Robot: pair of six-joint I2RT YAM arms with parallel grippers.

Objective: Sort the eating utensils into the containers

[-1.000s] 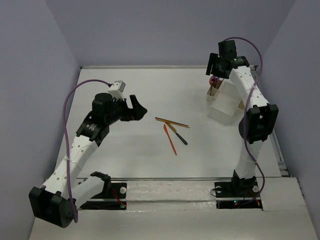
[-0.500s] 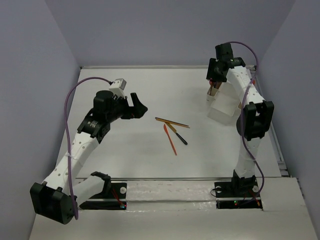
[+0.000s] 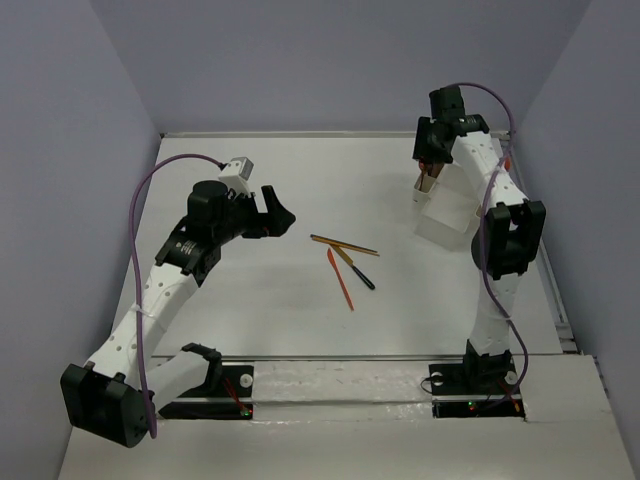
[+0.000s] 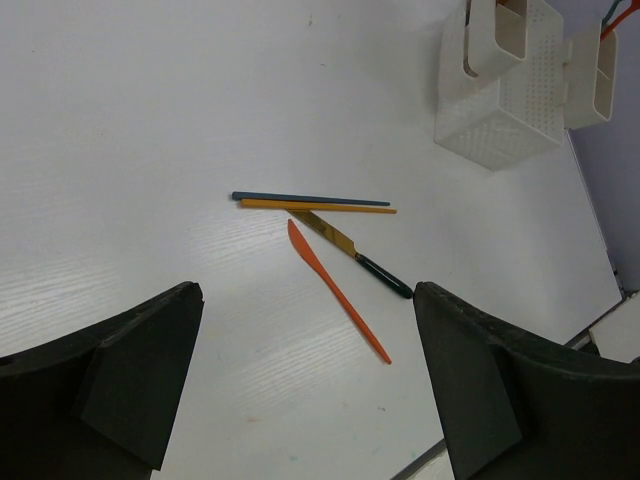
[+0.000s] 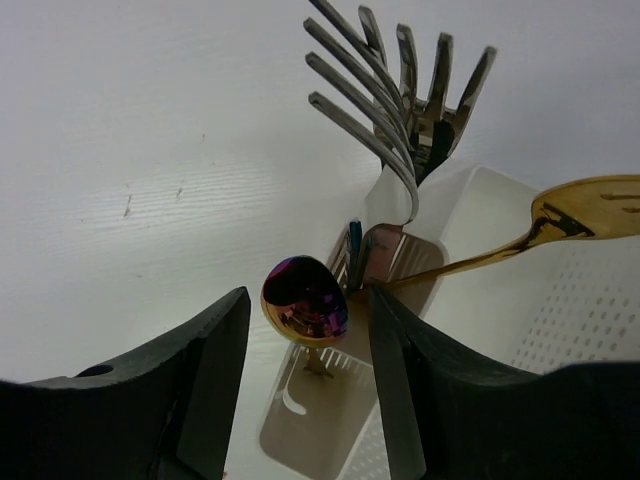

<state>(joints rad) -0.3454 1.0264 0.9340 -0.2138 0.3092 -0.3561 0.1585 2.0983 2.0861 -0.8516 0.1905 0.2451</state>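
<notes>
Straddles purple spoon (image 5: pixel 302 303) in tan cup (image 5: pixel 312 436), far-right of table (image 3: pixel 260 310), w/ R gripper (image 5: pixel 308 297) fingers part-spread, no contact; hangs L gripper (image 4: pixel 305 290) fingers wide, left of orange knife (image 4: pixel 336 292) mid-table.

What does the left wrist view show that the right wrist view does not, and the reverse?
Only the left wrist view: four utensils lying on the table, namely a blue stick, a gold stick, a dark-handled knife and an orange knife.
Only the right wrist view: a purple spoon standing in a cup between the fingers of the open right gripper, forks standing tines up, and a gold utensil slanting from the cup.
Both: the white bin and the table.
</notes>
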